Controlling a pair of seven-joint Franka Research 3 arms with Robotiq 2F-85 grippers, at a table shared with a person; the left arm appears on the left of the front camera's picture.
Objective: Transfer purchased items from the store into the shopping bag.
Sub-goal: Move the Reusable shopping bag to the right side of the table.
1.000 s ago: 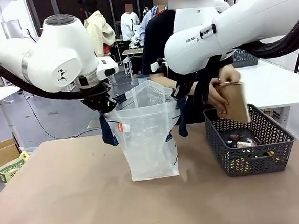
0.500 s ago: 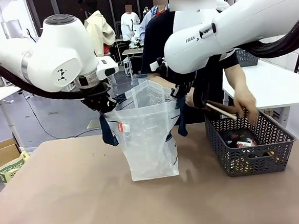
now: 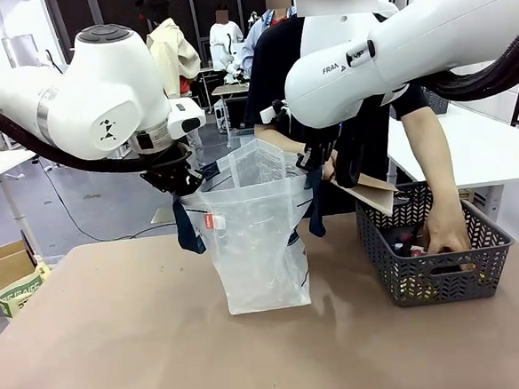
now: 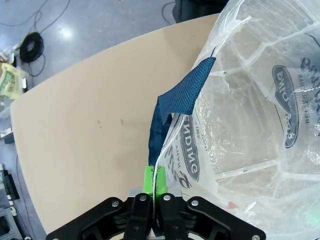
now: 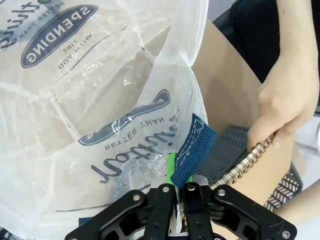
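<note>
The translucent shopping bag (image 3: 258, 243) stands open mid-table. My left gripper (image 3: 181, 189) is shut on its left rim at the navy handle, and my right gripper (image 3: 311, 166) is shut on its right rim. In the left wrist view, the gripper (image 4: 154, 182) pinches the bag (image 4: 250, 125) edge below the strap (image 4: 180, 95). The right wrist gripper (image 5: 175, 170) clamps the rim by a strap end (image 5: 192, 145). The dark mesh basket (image 3: 443, 269), the store, sits at the right with small items (image 3: 410, 240) inside. One hand of the person (image 3: 445, 230) is in the basket. The other hand (image 5: 285, 100) holds a tan spiral notebook (image 3: 368, 191) beside the bag's right rim.
A cardboard box (image 3: 1, 261) and a green-printed packet sit on the floor left of the table. A white table (image 3: 479, 143) stands behind the basket. The person stands close against the far edge. Bare tabletop lies in front of the bag.
The person's hand brought the tan notebook down from upright over the basket to a flat tilt beside the bag's rim. The other hand went down into the basket. Both grippers stayed still.
</note>
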